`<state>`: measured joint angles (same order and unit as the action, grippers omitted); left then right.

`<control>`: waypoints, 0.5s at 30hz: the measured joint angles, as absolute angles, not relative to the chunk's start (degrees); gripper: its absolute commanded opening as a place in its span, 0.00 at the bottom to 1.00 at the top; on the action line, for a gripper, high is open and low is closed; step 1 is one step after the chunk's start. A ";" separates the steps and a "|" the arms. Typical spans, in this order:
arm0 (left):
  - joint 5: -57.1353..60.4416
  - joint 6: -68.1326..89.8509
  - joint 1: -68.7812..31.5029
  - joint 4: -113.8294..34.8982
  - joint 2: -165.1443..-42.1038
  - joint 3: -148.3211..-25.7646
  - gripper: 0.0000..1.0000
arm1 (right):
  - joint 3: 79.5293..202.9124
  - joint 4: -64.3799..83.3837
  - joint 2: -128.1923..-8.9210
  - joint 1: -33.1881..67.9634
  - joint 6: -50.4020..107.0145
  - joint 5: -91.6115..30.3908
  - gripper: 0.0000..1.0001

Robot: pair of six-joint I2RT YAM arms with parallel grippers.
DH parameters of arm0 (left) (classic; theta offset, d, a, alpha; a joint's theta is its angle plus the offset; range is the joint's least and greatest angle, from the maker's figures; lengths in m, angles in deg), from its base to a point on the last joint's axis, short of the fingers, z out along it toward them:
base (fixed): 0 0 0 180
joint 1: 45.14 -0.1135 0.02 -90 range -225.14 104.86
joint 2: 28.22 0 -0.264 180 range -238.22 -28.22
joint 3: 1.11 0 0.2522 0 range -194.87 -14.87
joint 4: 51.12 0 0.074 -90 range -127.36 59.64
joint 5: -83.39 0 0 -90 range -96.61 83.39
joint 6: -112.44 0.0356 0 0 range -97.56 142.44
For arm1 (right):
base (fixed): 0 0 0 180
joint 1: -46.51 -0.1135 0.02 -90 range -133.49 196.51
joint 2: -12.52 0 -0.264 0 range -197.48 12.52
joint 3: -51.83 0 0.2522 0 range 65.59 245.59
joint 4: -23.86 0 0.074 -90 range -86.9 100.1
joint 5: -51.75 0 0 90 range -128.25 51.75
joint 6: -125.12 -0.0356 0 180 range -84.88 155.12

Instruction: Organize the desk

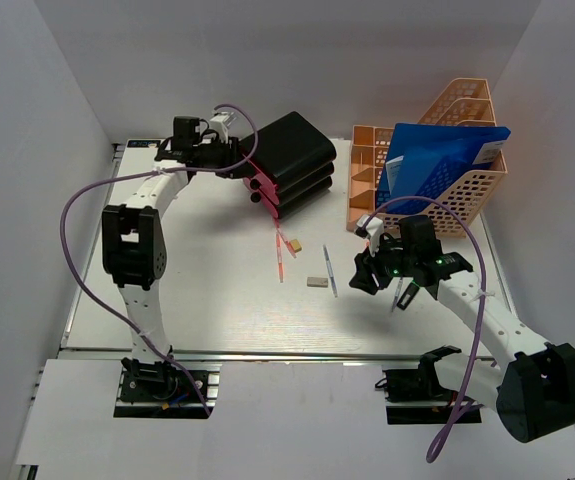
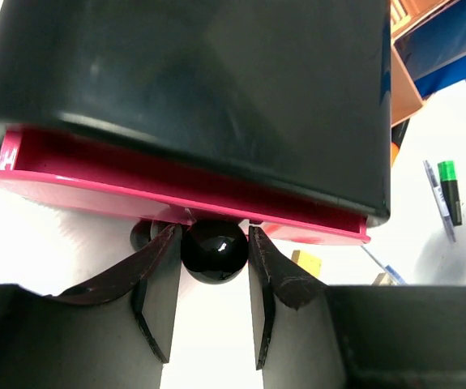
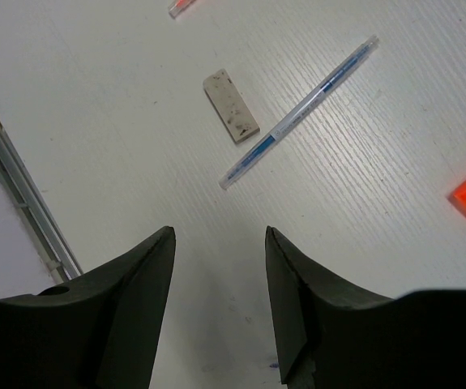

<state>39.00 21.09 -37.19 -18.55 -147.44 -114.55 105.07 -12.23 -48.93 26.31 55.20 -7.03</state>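
Note:
The white desk (image 1: 197, 290) holds a black-and-pink drawer box (image 1: 292, 160) at the back. My left gripper (image 1: 245, 168) is at the box's front. In the left wrist view it (image 2: 214, 243) is shut on the black round knob (image 2: 214, 251) of a pink drawer (image 2: 135, 174), whose front stands a little out of the black case (image 2: 200, 73). My right gripper (image 1: 361, 277) hovers open and empty over the desk. In the right wrist view it (image 3: 219, 235) is just short of a blue pen (image 3: 297, 113) and a grey eraser (image 3: 231, 117).
A peach mesh file rack (image 1: 467, 185) with blue folders (image 1: 437, 160) stands at the back right. A red pen (image 1: 279, 256), a yellow eraser (image 1: 295, 244), a grey eraser (image 1: 317, 282) and a blue pen (image 1: 330, 270) lie mid-desk. The silver rail (image 1: 267, 353) runs along the front edge.

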 measured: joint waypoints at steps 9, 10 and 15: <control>35.87 23.78 -38.26 -16.41 -140.99 -107.47 0.31 | 105.07 -12.21 -48.93 26.35 55.24 -7.25 0.55; 35.65 23.98 -38.42 -16.39 -140.07 -106.29 0.31 | 105.05 -12.21 -48.93 26.40 55.24 -7.25 0.55; 34.32 24.20 -38.83 -16.98 -136.75 -101.74 0.57 | 105.05 -12.21 -48.93 26.64 55.26 -7.33 0.58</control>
